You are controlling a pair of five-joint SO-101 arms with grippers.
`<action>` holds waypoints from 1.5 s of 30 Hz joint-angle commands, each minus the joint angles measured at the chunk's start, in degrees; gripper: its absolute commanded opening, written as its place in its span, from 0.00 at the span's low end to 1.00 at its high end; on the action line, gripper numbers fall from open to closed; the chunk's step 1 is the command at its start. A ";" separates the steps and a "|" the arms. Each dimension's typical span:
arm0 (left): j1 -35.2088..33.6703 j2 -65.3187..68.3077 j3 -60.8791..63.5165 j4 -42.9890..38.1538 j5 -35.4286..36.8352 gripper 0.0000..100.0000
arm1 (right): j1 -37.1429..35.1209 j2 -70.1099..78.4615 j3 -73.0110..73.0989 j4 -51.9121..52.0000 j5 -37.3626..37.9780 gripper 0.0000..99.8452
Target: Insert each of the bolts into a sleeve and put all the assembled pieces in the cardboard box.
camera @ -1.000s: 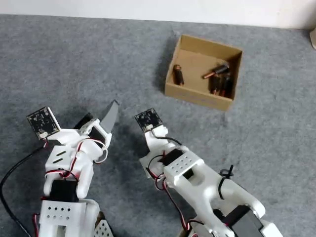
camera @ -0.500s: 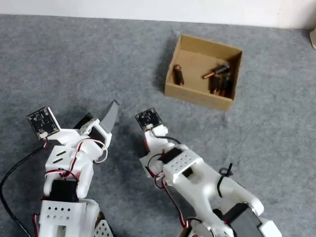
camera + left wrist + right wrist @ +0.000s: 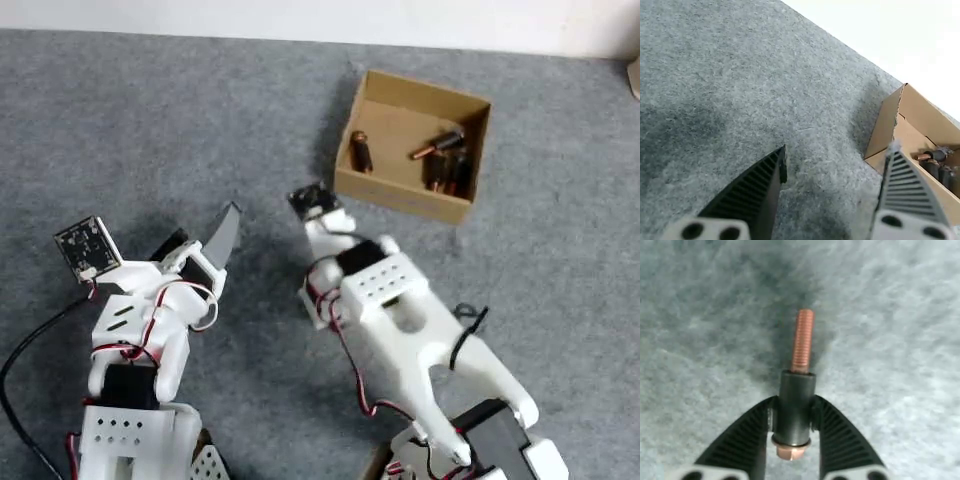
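The right arm [image 3: 400, 310] hides its own fingers from above, yet the wrist view shows the right gripper [image 3: 793, 401] clamped on a black sleeve [image 3: 796, 390] with a copper bolt [image 3: 803, 340] through it (grey mat [image 3: 900, 315] behind). The left gripper [image 3: 838, 149] is spread wide, holding nothing. Since a second ago the right arm has swung toward the cardboard box [image 3: 400, 197], which holds assembled pieces [image 3: 447, 160].

Assembled pieces [image 3: 361, 152] lie inside the cardboard box [image 3: 398, 197].

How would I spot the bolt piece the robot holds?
Find the cardboard box on the grey table. The arm nearest it grips a black sleeve in its pincer, copper bolt poking through. The other pieces lie inside the box.
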 commanded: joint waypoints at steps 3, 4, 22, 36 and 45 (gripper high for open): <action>-0.66 -0.13 -0.22 -1.14 0.35 0.30 | 7.43 -0.75 -13.23 9.98 4.75 0.00; -0.66 -0.13 -0.22 -1.23 0.35 0.30 | 8.66 -0.75 -15.87 11.74 5.63 0.00; -0.66 -0.13 0.13 -1.32 0.35 0.30 | 19.74 3.65 -43.12 23.16 14.68 0.00; -0.57 -0.13 0.22 -1.32 0.35 0.30 | 28.09 33.71 -76.70 18.86 19.96 0.00; -0.57 -0.13 0.22 -1.32 0.35 0.30 | 31.43 56.66 -97.71 11.74 20.92 0.00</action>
